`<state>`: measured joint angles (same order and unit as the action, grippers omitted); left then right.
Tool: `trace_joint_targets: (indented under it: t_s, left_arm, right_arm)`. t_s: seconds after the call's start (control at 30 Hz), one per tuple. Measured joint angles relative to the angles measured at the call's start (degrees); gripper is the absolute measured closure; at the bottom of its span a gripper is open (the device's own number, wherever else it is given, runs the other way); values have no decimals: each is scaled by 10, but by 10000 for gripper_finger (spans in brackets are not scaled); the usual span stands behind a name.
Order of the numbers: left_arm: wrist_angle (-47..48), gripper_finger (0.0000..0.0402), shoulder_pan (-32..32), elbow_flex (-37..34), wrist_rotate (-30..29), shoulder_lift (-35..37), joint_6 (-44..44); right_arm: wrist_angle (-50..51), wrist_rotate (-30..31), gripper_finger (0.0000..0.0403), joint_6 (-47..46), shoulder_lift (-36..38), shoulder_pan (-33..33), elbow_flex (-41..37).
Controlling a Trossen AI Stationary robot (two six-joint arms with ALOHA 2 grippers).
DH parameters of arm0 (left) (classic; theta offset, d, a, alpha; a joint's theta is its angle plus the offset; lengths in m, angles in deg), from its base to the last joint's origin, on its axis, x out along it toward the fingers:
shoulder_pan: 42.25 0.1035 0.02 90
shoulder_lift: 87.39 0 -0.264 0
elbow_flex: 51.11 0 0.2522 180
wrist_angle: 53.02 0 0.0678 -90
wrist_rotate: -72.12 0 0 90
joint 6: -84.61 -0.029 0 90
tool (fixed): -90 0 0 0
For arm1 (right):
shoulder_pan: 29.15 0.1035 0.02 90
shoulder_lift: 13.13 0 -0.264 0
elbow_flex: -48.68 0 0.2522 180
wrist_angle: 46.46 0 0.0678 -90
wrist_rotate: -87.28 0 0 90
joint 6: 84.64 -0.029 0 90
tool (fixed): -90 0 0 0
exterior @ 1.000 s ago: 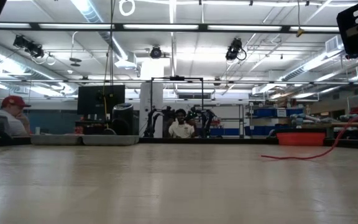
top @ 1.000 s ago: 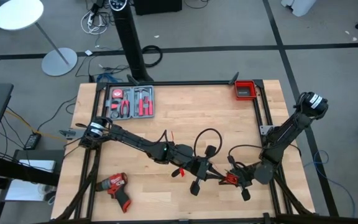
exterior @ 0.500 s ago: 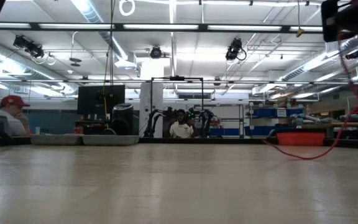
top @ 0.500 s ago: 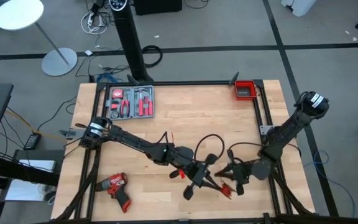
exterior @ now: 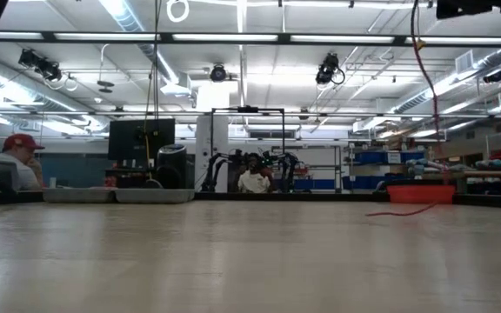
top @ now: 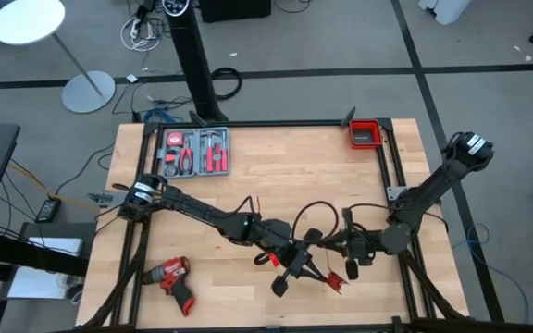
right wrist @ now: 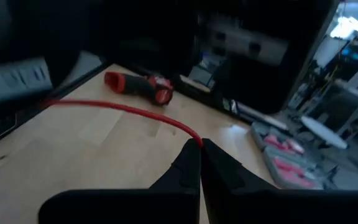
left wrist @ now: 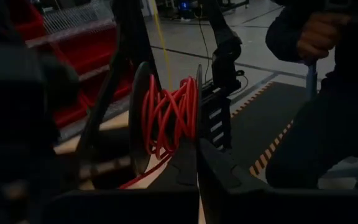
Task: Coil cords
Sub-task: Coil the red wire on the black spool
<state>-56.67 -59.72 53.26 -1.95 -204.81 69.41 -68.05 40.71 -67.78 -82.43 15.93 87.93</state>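
Right hand (right wrist: 199, 144) pinches red wire (right wrist: 123, 109) over wood table (top: 276, 176); left hand (left wrist: 196, 149) closed on it too; person (exterior: 252, 178) sits beyond.

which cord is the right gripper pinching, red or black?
The red wire. The right gripper is shut on it, and it curves slack through the air toward the left gripper. The black cable is the arm's own, arching above the table.
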Motion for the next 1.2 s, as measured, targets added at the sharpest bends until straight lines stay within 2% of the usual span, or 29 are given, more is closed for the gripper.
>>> trace_joint_targets:
  t_s: [0.33, 0.53, 0.83, 1.07, 1.2]
  left_arm:
    - [104, 402, 2, 0, -48, 0, 40]
    - [133, 402, 4, 0, -89, 0, 67]
    - [136, 402, 10, 0, -112, 0, 68]
    - [187, 402, 8, 0, -158, 0, 69]
    - [216, 402, 2, 1, -197, 2, 79]
  right_arm:
    - [19, -9, 403, 75, 47, 21, 0]
    - [129, -11, 403, 69, 41, 11, 49]
    - [258, -43, 403, 41, 9, 2, 120]
    - [311, 23, 403, 33, 24, 41, 133]
    - [343, 53, 403, -7, 27, 70, 134]
